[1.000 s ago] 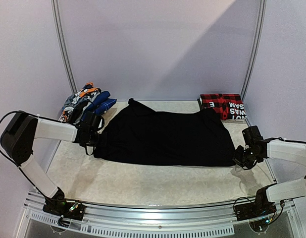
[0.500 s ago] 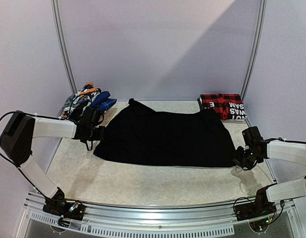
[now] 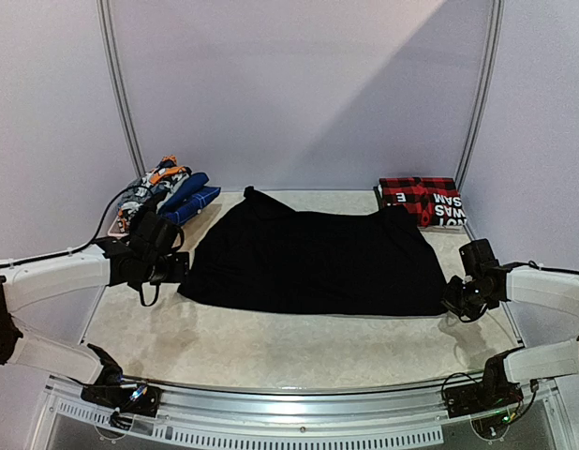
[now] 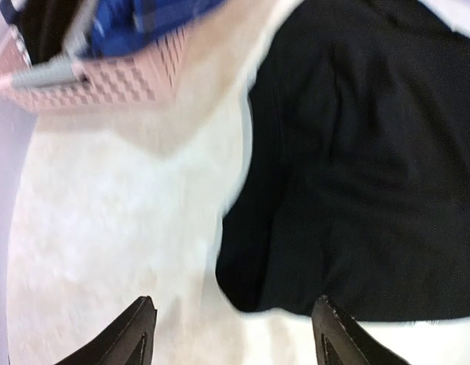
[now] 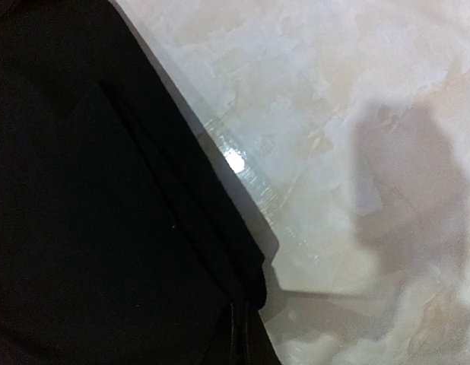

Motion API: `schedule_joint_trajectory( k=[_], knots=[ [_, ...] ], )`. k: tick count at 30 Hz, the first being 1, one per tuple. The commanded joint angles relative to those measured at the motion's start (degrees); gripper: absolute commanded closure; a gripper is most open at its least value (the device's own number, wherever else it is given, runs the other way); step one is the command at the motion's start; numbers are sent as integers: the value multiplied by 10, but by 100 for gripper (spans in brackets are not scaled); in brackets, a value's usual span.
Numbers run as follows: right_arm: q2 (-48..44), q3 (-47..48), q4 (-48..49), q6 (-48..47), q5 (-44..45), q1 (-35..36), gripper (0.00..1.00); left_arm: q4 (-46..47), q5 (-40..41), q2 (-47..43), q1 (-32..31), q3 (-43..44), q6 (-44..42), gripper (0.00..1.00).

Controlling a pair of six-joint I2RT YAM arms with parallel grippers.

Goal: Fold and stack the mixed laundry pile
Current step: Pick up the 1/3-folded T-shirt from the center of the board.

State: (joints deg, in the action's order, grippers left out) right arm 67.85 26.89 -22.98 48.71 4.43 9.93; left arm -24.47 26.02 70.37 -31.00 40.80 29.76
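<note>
The large black trousers [image 3: 313, 262] lie spread flat across the middle of the table. My left gripper [image 3: 180, 267] hovers just off their left edge, open, with nothing between its fingers. In the left wrist view the left gripper [image 4: 233, 325] stands over bare table, the trousers' [image 4: 357, 167] rounded near-left corner just ahead of it. My right gripper [image 3: 455, 302] is at the garment's near-right corner, shut on the cloth; in the right wrist view the right gripper [image 5: 241, 331] pinches the dark hem of the trousers [image 5: 90, 190]. The rest of the mixed laundry pile [image 3: 163, 192] sits at the back left.
A pale pink lattice basket [image 4: 106, 80] holds the pile, with a blue plaid shirt [image 4: 144, 23] on top. A folded red-and-black plaid piece [image 3: 421, 199] lies at the back right. Bare marbled table [image 3: 271, 347] runs along the front.
My left gripper has opened, let go of the trousers' left edge and drawn back to the left. The left gripper has risen. The right gripper has not moved.
</note>
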Motion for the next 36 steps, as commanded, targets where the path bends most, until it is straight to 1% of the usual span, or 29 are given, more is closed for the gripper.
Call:
schedule_joint_trajectory(
  k=[1, 4, 8, 11, 14, 17, 21, 24, 33, 36],
  knots=[
    [-6, -10, 2, -7, 19, -4, 100, -86, -19, -10, -33, -20, 56, 30],
    [-6, -11, 3, -9, 17, -4, 100, -93, -44, -11, -44, -32, 73, 35],
    [-6, -15, 11, -9, 13, -4, 100, -56, -65, -4, -46, -61, 78, 37],
    [-8, -15, 11, -11, 12, -4, 100, -4, -67, 8, -46, -83, 77, 38],
    [-12, -18, 10, -12, 10, -4, 100, 50, -72, 36, -42, -93, 77, 42],
    [-17, -19, 8, -12, 12, -4, 100, 94, -78, 71, -35, -94, 76, 44],
    [-20, -20, 9, -12, 13, -4, 100, 159, -80, 101, -23, -107, 83, 45],
    [-19, -20, 8, -11, 13, -4, 100, 187, -77, 113, -17, -113, 86, 46],
    [-14, -18, 8, -10, 15, -4, 100, 221, -75, 107, 5, -133, 91, 47],
    [-13, -18, 8, -10, 16, -4, 100, 231, -73, 96, 12, -143, 95, 43]
  ],
)
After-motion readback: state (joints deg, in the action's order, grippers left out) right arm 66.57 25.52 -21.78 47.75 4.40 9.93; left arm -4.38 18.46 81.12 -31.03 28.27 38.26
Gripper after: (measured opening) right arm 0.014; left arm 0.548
